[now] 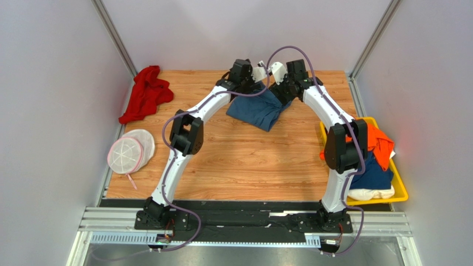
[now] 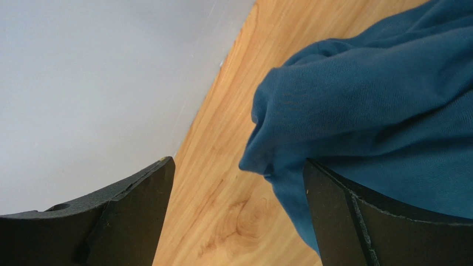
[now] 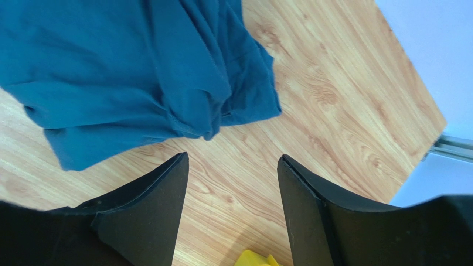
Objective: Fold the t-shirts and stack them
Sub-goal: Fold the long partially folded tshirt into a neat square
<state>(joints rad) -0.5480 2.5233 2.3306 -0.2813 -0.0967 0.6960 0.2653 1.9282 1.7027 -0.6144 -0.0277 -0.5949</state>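
Observation:
A slate-blue t-shirt (image 1: 256,109) lies crumpled on the wooden table (image 1: 244,160) at the back middle. Both grippers hang over its far edge. My left gripper (image 2: 237,162) is open; a bunched fold of the blue shirt (image 2: 377,105) reaches into the gap and lies against its right finger (image 2: 355,221). My right gripper (image 3: 233,157) is open over bare wood, with the blue shirt (image 3: 127,72) just beyond its fingertips and nothing between them. From above, the left gripper (image 1: 256,77) and right gripper (image 1: 280,77) sit close together.
A yellow bin (image 1: 401,191) at the right edge holds an orange shirt (image 1: 380,141), a navy shirt (image 1: 373,174) and a cream one (image 1: 371,194). A red garment (image 1: 145,93) lies crumpled at the back left. A round white-and-pink mesh disc (image 1: 130,152) rests at the left edge.

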